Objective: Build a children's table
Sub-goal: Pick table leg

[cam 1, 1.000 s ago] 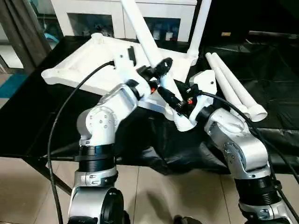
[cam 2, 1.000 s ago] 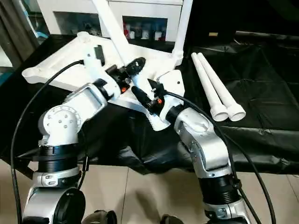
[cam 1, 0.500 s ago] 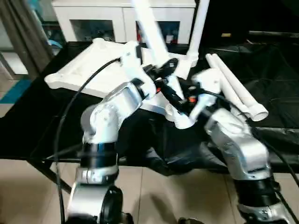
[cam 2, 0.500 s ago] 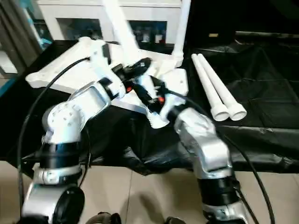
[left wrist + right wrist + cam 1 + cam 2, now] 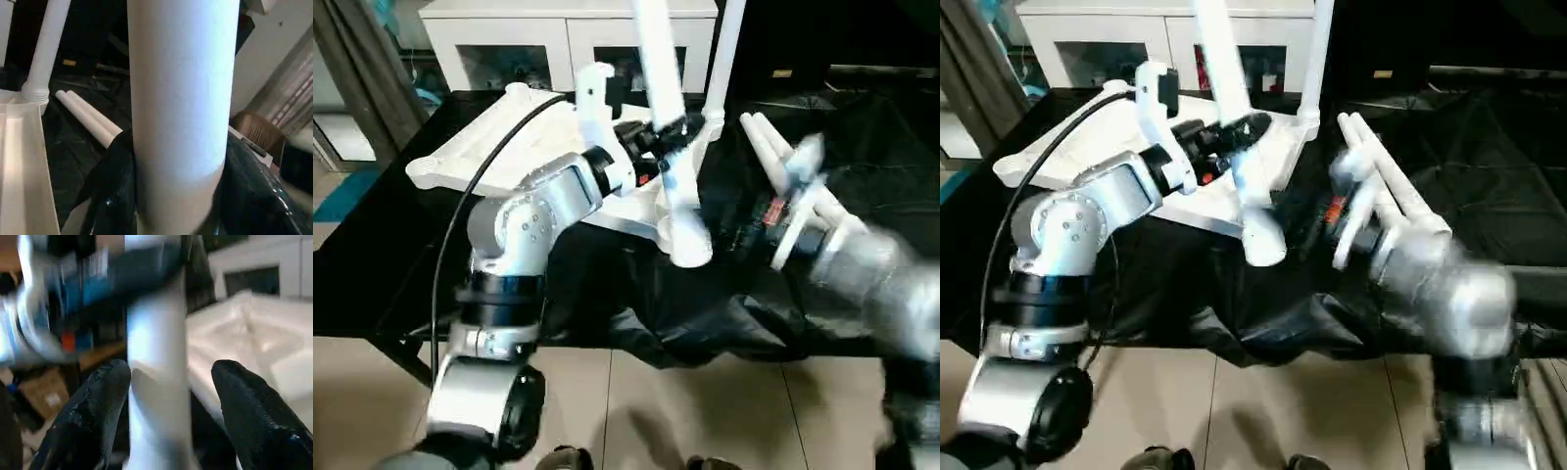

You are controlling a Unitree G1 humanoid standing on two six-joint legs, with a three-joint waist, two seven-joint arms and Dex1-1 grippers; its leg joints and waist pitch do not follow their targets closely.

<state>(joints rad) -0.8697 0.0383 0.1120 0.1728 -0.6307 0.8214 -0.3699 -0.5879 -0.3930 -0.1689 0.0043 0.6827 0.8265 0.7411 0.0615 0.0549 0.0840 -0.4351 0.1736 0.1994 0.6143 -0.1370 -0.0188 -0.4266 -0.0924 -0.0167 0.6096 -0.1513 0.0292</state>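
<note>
The left pincer (image 5: pixel 671 132) grips the leg (image 5: pixel 666 117), forearm pointing to one o'clock; the right pincer (image 5: pixel 168 396) stands partly open, apart from it.

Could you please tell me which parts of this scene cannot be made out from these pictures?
- Right pincer: motion-blurred in both eye views.
- Long white plastic tube leg in the left pincer: top end cut off by the picture's edge.
- White ribbed plastic tabletop: middle hidden behind the left arm.
- Left pincer's grip, left wrist view: leg covers the fingers.
</note>
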